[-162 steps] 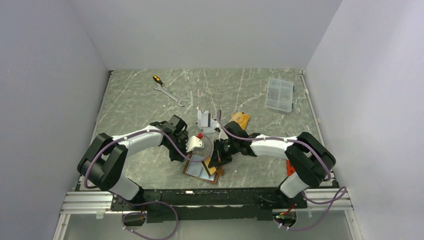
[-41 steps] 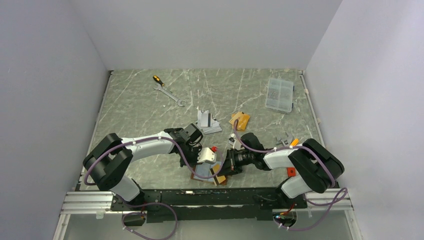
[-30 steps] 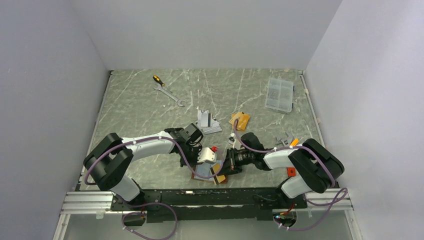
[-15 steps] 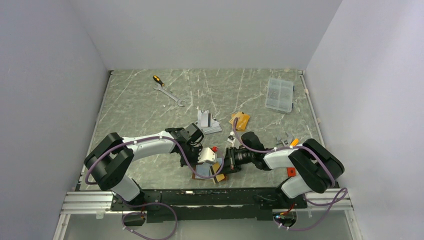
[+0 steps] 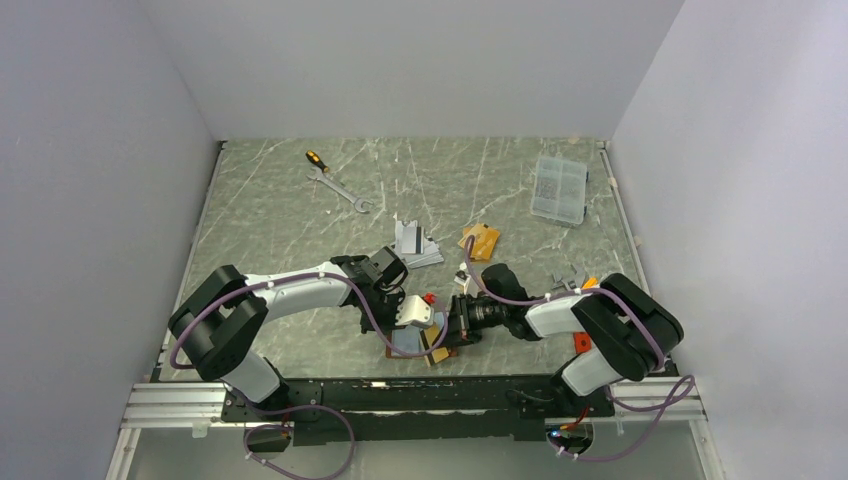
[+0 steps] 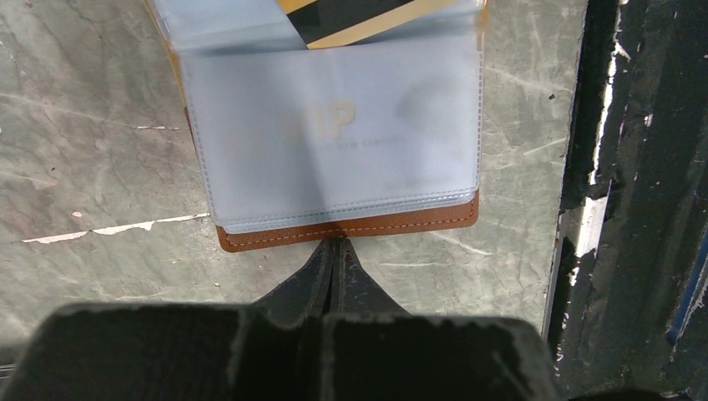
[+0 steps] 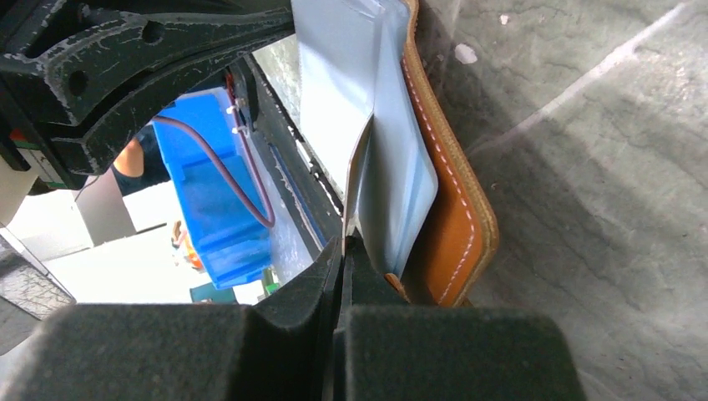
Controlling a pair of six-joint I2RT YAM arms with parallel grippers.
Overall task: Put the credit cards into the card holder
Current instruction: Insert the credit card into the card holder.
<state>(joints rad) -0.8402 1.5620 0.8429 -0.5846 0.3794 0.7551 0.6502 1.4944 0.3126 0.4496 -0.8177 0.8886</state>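
Card holder (image 6: pixel 334 142): tan-brown leather, lying open on the desk (image 5: pixel 270 220) close to its near edge, between the two arms; pale clear sleeves uppermost, faint gold lettering showing through one of them

Gold-orange card (image 6: pixel 359 15): dark stripe, tucked under an upper sleeve of the card holder; its far end runs out of the left wrist view

Left jaws: pressed together, tips meeting at the holder's stitched leather edge; whether they nip the leather cannot be told

Right jaws: closed narrow on one thin pale leaf of the holder's sleeves, which stands off the leather cover on the holder's right side

Silver-grey cards (image 5: pixel 415 243): small fanned pile, mid-desk, well apart from the holder

Gold-orange cards (image 5: pixel 480 240): small pile near the silver-grey ones, to their right

Spanner (image 5: pixel 342 190) and orange-handled screwdriver (image 5: pixel 314 158): far left of the desk, just beside each other

Clear compartment box (image 5: pixel 560 188): far right corner of the desk
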